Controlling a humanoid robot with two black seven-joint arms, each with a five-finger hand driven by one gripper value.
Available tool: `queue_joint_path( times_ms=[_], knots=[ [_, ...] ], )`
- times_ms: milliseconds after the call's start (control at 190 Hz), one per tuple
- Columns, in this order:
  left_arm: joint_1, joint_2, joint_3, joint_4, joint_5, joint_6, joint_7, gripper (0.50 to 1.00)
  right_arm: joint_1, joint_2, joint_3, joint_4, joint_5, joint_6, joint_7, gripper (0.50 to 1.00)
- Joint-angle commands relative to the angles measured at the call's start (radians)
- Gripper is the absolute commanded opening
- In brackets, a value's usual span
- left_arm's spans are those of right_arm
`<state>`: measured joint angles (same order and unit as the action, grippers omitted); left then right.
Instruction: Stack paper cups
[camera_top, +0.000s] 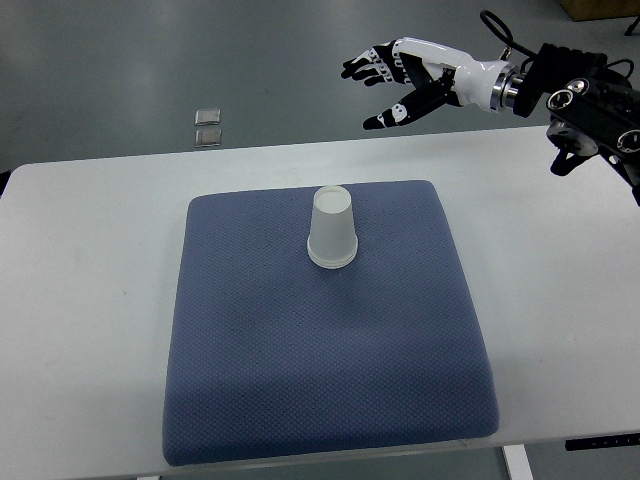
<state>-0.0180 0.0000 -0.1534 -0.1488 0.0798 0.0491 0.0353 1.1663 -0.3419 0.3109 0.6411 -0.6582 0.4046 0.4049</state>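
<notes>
A white paper cup (332, 227) stands upside down on the blue cushion (320, 350), near its far middle. It may be more than one cup nested; I cannot tell. My right hand (385, 82) hangs in the air beyond the table's far edge, up and to the right of the cup, well apart from it. Its fingers are spread and hold nothing. The right arm (580, 100) comes in from the upper right. The left arm is out of view.
The cushion lies on a white table (90, 300). Two small square pieces (208, 125) lie on the grey floor beyond the table's far left.
</notes>
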Motion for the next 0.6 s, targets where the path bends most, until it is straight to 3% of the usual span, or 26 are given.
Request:
queue_joint_path(
  times_ms=[0, 211, 595],
  knots=[
    [0.000, 0.000, 0.000, 0.000, 0.000, 0.000, 0.000, 1.000, -0.051, 0.012, 0.060, -0.018, 0.104, -0.026, 0.000, 0.909],
    [0.001, 0.000, 0.000, 0.000, 0.000, 0.000, 0.000, 1.000, -0.177, 0.043, 0.177, -0.040, 0.431, -0.139, -0.001, 0.911],
    [0.010, 0.000, 0.000, -0.005, 0.001, -0.002, 0.008, 1.000, -0.269, 0.116, 0.195, -0.078, 0.769, -0.191, 0.000, 0.911]
  ],
)
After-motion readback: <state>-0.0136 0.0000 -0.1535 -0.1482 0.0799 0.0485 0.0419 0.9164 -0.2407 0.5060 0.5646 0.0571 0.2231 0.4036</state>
